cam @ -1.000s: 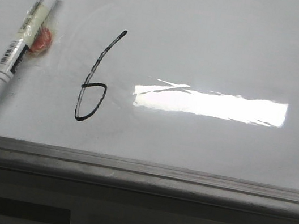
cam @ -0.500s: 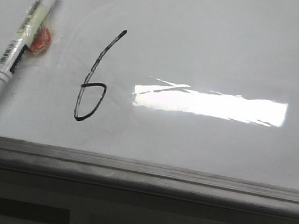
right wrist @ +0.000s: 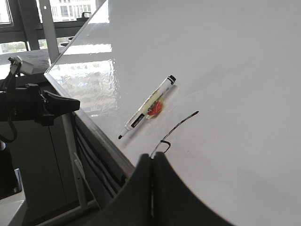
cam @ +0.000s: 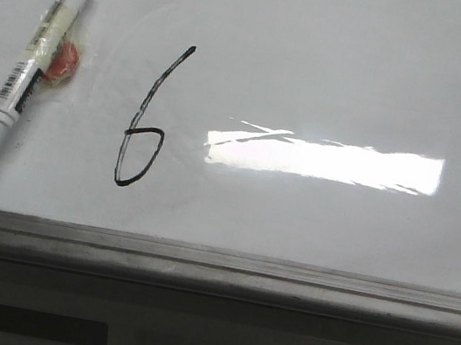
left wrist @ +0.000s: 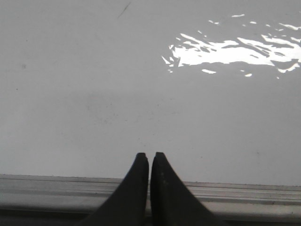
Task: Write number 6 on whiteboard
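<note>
- the whiteboard (cam: 347, 59) fills most of the front view, glossy white, with a bright rectangular glare patch right of centre and faint wiped smudges around the writing.
- the number 6 (cam: 144, 123) sits left of centre in the front view: a thin black line, its stem slanting up to the right and its lower end closing into a narrow loop.
- a marker (cam: 35, 62) lies flat on the board in the upper left of the front view, well apart from the digit, tilted with its black-banded end up and its dark uncapped tip down toward the lower left.
- a small red-orange blob (cam: 64, 65) lies just beside the marker's barrel, touching or partly under it; what it is cannot be told.
- a grey metal edge rail (cam: 215, 267) runs across the lower part of the front view, below the board.
- no arm shows in the front view.
- in the left wrist view the left gripper (left wrist: 149, 160) sits at bottom centre, its two dark fingers nearly closed with a narrow open gap between them, nothing held, over bare board by the rail.
- in the right wrist view the right gripper (right wrist: 152, 162) is at bottom centre, fingers closed against each other and empty; the digit's loop appears just past the fingertips and the marker lies beyond it, toward the frame's centre.
</note>
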